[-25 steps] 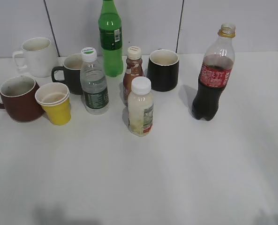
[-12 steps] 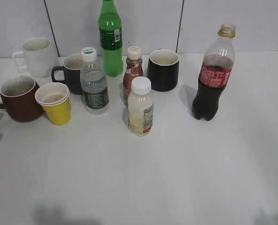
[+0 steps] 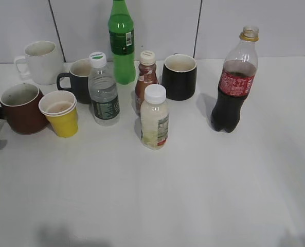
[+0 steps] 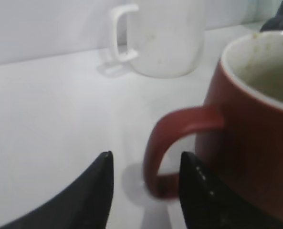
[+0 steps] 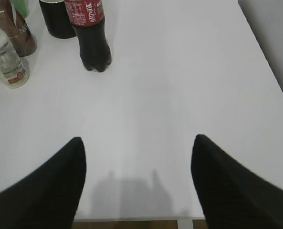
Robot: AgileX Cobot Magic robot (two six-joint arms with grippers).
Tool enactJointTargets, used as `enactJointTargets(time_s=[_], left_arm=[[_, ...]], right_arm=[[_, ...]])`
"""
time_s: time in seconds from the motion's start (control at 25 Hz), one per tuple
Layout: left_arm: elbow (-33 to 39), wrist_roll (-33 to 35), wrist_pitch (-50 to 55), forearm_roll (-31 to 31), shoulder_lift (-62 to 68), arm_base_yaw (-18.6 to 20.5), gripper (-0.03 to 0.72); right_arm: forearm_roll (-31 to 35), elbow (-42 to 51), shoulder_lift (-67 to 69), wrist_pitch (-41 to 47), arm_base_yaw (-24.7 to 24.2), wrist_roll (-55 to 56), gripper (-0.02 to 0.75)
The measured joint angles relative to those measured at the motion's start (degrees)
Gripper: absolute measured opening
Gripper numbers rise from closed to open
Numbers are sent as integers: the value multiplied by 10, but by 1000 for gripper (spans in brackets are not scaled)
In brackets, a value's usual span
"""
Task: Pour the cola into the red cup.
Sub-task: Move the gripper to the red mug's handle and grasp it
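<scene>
The white table (image 3: 193, 195) is carrying the red cup (image 3: 20, 108), the cola (image 3: 232, 82), other mugs and bottles.

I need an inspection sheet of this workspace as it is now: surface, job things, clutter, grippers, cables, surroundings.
Surface: white table, no spill seen.
Job's things: cola bottle upright at right, cap off; red cup at far left, upright, handle to the left.
Clutter: yellow paper cup, water bottle, green bottle, small brown bottle, milky bottle, two black mugs, white mug.
Grippers: left gripper open, fingers either side of the cup's handle; right gripper open, short of the cola bottle.
Cables: nothing seen.
Surroundings: pale panelled wall.
</scene>
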Motion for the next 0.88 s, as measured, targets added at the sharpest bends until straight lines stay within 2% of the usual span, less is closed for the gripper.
enactJointTargets(time_s=[0.2, 0.36, 0.48, 0.68, 0.88], left_arm=[[-25, 1, -2, -24, 25, -42, 338], [-39, 1, -4, -55, 36, -65, 276], [-43, 1, -3, -68, 38, -67, 237], [-44, 2, -3, -72, 38, -67, 227], [-62, 2, -3, -58, 38, -67, 176]], right_arm=[[0, 0, 0, 0, 0, 0, 519], [0, 0, 0, 0, 0, 0, 519], [0, 0, 0, 0, 0, 0, 519], [0, 0, 0, 0, 0, 0, 519], [1, 0, 0, 0, 0, 0, 519]])
